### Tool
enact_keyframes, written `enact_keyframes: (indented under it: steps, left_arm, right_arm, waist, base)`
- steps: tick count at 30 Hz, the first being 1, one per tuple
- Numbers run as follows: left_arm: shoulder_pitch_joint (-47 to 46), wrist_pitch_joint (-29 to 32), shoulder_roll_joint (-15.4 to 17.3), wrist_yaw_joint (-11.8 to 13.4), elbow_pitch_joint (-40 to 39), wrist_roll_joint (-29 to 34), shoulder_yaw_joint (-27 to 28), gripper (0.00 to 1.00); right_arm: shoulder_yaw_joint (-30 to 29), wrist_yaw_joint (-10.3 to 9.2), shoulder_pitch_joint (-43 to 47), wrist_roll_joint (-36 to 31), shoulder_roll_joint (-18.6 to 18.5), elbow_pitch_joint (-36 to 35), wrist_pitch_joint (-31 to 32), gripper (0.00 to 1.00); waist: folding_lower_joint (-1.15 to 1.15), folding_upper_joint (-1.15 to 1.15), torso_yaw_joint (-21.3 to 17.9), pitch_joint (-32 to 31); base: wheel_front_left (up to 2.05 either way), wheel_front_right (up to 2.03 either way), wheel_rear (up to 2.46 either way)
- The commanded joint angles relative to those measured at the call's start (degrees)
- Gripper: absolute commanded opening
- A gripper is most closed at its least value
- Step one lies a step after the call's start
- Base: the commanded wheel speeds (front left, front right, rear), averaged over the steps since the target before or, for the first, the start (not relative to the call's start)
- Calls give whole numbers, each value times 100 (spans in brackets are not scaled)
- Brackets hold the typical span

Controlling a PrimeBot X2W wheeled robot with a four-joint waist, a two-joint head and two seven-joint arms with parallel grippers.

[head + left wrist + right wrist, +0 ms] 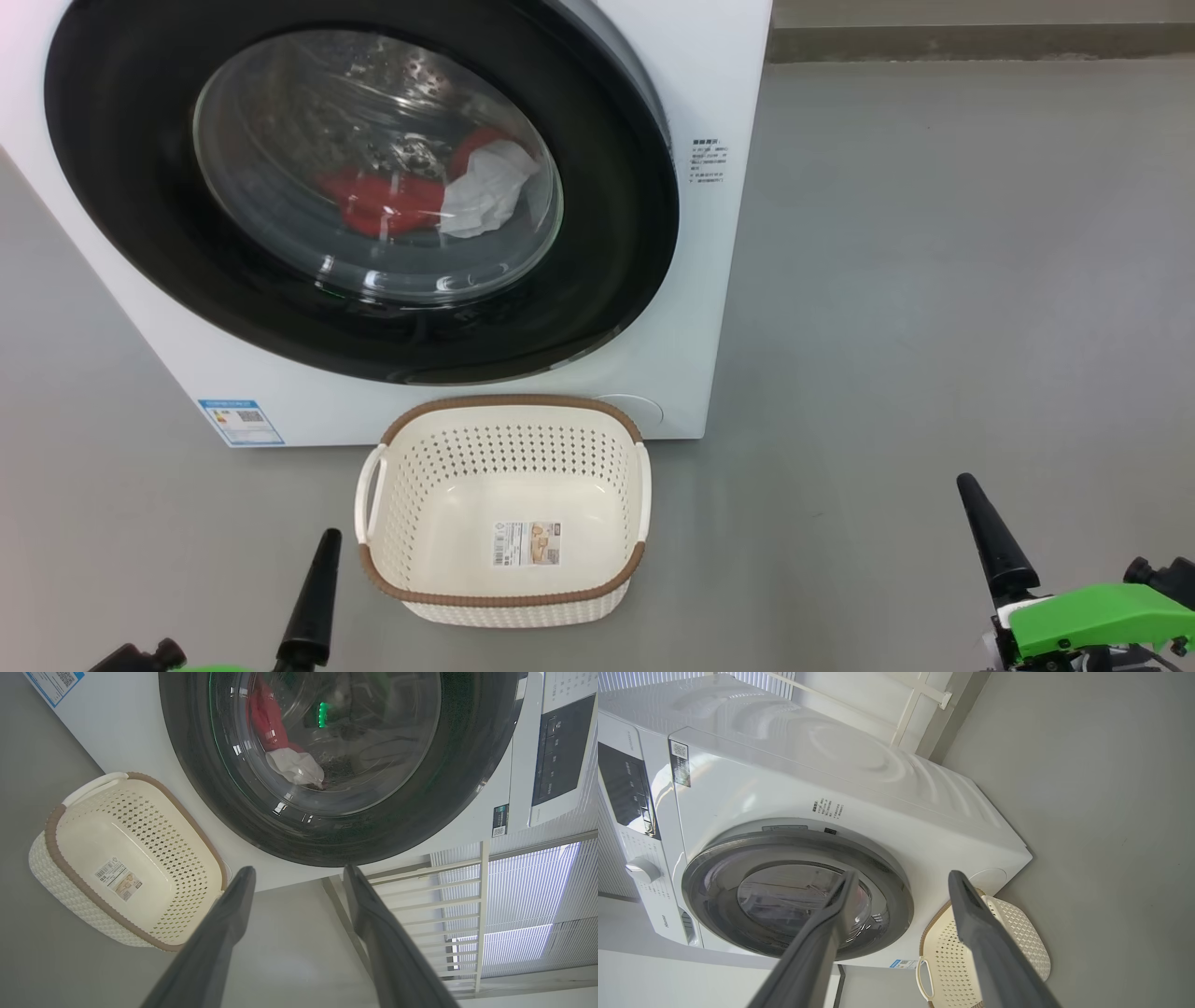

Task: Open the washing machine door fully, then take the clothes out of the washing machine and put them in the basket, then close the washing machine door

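Observation:
The white washing machine (714, 308) stands ahead with its black-rimmed round washing machine door (140, 205) lying almost flat against the front; a thin gap shows along the door's right edge. Red and white clothes (392, 201) lie in the drum behind the glass. The cream basket (509, 404) sits empty on the floor right before the machine. My left gripper (299, 870) is open and holds nothing, low beside the basket (52, 830), its finger (313, 597) showing left of it. My right gripper (902, 875) is open too, far right of the basket (1017, 933), finger (994, 537) up.
Grey floor (934, 280) spreads wide to the machine's right. A dark skirting (980, 42) runs along the far wall. The machine's control panel (556, 756) and dial (642, 870) sit above the door. A white window frame with blinds (514, 896) stands beside the machine.

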Motion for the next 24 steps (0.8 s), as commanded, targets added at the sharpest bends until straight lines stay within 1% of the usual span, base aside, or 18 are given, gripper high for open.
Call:
enact_keyframes:
  steps: [1, 4, 6, 14, 24]
  left_arm:
    - [-55, -71, 81, 48, -221, 262, 23, 100]
    - [-47, -122, 84, 122, -268, 526, -20, 100]
    - [-41, -173, 87, 177, -305, 819, -79, 100]
    - [3, -308, 94, 332, -386, 1533, -205, 100]
    - [35, -461, 102, 450, -462, 2182, -304, 100]
  right_arm:
    - [68, 0, -71, -181, -116, -179, -76, 100]
    - [111, 0, -69, -417, -140, -210, -127, 100]
    - [151, 0, -57, -651, -162, -218, -177, 100]
    - [270, -1, -17, -1260, -237, -317, -312, 100]
    - [412, -1, 23, -1842, -330, -394, -464, 100]
  waist:
    - [-1, 0, -2, 3]
    - [-1, 0, -4, 7]
    - [-1, 0, -2, 3]
    - [-1, 0, -13, -10]
    - [-1, 0, -29, -5]
  base:
    - [0, 0, 0]
    - [0, 0, 0]
    - [0, 0, 0]
    - [0, 0, 0]
    - [0, 0, 0]
